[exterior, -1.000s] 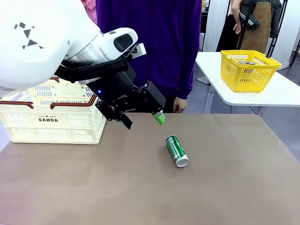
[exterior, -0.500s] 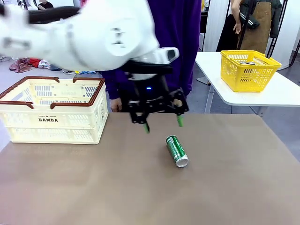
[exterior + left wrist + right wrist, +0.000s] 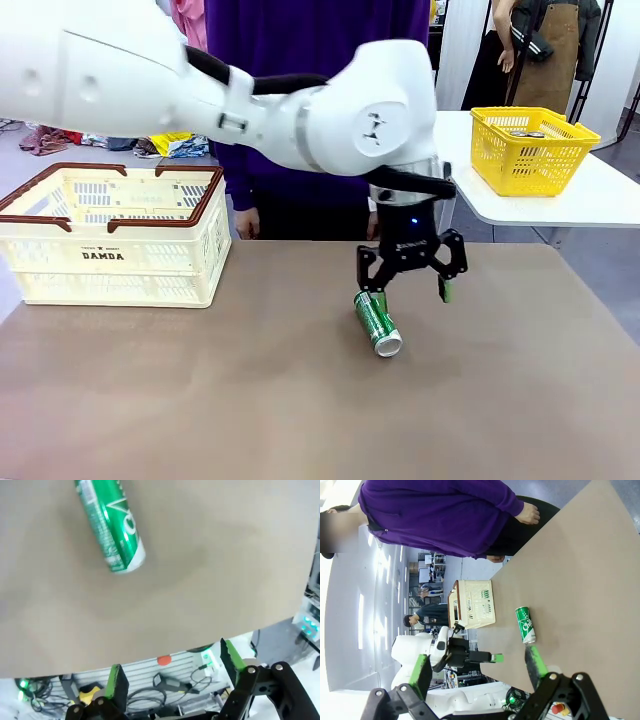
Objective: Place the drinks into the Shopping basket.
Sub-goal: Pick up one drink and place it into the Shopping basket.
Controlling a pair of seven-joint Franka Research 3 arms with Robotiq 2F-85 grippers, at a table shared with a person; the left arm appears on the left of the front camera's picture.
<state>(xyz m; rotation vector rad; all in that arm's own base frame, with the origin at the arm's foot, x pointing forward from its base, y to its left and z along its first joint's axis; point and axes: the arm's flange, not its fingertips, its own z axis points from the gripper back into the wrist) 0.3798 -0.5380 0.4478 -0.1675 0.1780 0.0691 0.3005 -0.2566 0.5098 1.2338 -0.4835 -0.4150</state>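
One drink, a green can (image 3: 378, 322) with silver ends, lies on its side on the brown table, right of centre. My left arm reaches across the middle, and my left gripper (image 3: 410, 292) hangs open well above the table, on the near side of the can and to its right, with nothing between its fingers. The left wrist view has the can (image 3: 110, 527) at the upper left, well away from the spread green pads (image 3: 116, 680). The Shopping basket (image 3: 110, 262), cream with a brown rim, stands at the table's far left. My right gripper (image 3: 477, 669) is open and holds nothing, with the can (image 3: 525, 624) and the basket (image 3: 472, 610) farther off.
A person in a purple top (image 3: 320, 100) stands at the far side of the table. A yellow mesh basket (image 3: 535, 155) sits on a separate white table at the back right. Bare table surface (image 3: 250, 400) lies between the can and the crate.
My left arm has swung from beside the Shopping basket rightward across the table and lowered toward the green can. Its gripper stayed open. The can has not moved.
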